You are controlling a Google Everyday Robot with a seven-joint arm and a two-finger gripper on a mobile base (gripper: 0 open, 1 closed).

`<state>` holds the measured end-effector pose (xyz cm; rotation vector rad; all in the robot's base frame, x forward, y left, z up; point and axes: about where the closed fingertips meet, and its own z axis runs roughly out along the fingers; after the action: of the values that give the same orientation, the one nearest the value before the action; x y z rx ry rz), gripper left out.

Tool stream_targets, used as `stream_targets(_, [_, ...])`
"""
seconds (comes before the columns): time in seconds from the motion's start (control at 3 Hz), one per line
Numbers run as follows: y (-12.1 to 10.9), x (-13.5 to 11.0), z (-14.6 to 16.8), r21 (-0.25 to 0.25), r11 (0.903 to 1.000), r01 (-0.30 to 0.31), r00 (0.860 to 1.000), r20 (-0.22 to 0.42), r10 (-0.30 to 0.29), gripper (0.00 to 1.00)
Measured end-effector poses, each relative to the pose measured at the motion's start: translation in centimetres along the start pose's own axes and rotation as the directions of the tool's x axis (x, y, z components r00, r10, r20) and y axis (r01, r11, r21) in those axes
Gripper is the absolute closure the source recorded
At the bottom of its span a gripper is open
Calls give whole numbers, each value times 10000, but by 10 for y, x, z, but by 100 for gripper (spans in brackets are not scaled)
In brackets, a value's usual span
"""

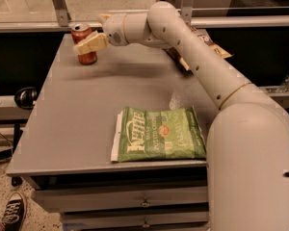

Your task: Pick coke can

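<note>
The coke can (80,31), red with a silver top, stands upright at the far left corner of the grey table (77,119). My gripper (91,32) is at the can's right side, at the can's height. It is open. One tan finger (90,44) crosses in front of the can's middle. The other finger (104,18) shows behind, to the right of the can's top. Whether a finger touches the can I cannot tell. My white arm reaches across the table from the lower right.
A green chip bag (156,141) lies flat near the table's front edge. A brown snack bag (204,40) lies at the back right, partly hidden by my arm. A metal rail and posts (58,4) run behind the table.
</note>
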<state>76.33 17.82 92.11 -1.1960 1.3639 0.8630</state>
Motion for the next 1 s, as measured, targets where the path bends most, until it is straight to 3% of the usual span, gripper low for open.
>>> stream_targets(0.33, [17,15,6,-391,9979,-523,9985,-157,517,0])
stream_targets(0.67, [15,15,11,-355,9977,-581,9983,-121,577,2])
stream_targets(1.0, [14,16,16,-157,9979,-628,9980,-69,627,22])
